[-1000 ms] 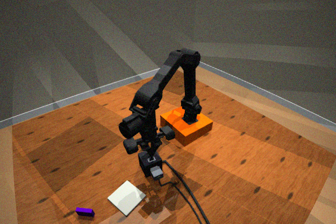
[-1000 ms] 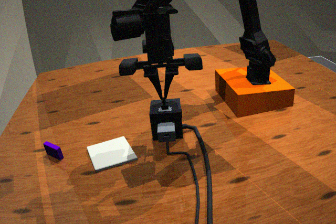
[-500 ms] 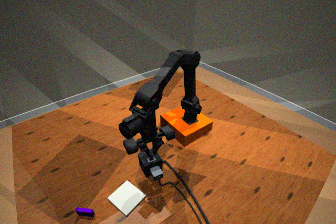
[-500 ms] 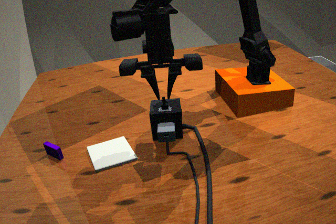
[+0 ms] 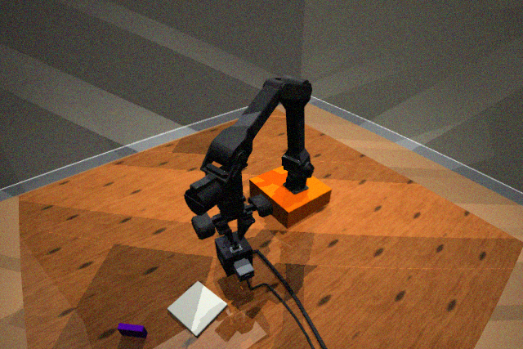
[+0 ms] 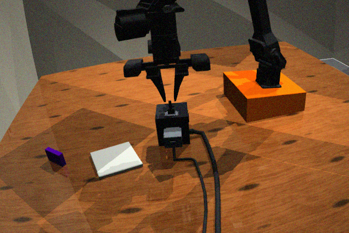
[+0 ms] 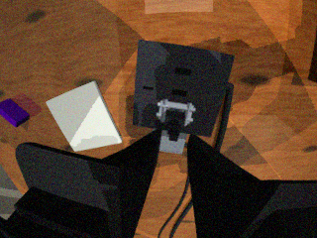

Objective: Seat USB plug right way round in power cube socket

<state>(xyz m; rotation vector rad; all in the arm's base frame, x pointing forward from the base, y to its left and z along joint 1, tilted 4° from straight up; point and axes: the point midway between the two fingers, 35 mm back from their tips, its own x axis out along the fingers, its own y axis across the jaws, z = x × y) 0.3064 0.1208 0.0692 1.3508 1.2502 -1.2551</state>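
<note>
The black power cube (image 5: pixel 225 255) (image 6: pixel 181 123) (image 7: pixel 149 66) stands on the table. A small black USB plug (image 6: pixel 170 109) (image 7: pixel 173 118) stands upright in the light metal-rimmed socket (image 7: pixel 175 105) on its top, its thin end pointing up. How deep it sits and which way round it is cannot be told. My gripper (image 5: pixel 237 242) (image 6: pixel 170 101) (image 7: pixel 174 138) is slightly open, fingers pointing down just above the cube. Its fingertips are on either side of the plug's upper end, with gaps showing in the exterior view.
A second, grey-topped plug (image 5: pixel 243 268) (image 6: pixel 172 133) (image 7: pixel 172 145) sticks out of the cube's side. Dark cables (image 5: pixel 282 275) (image 6: pixel 215 168) run from the cube. A white slab (image 5: pixel 197 309) (image 6: pixel 115 159) (image 7: pixel 84 116) and purple block (image 5: pixel 131 330) (image 6: pixel 55 156) (image 7: pixel 14 112) lie nearby. The arm's base stands on an orange box (image 5: pixel 310 208) (image 6: pixel 275 106).
</note>
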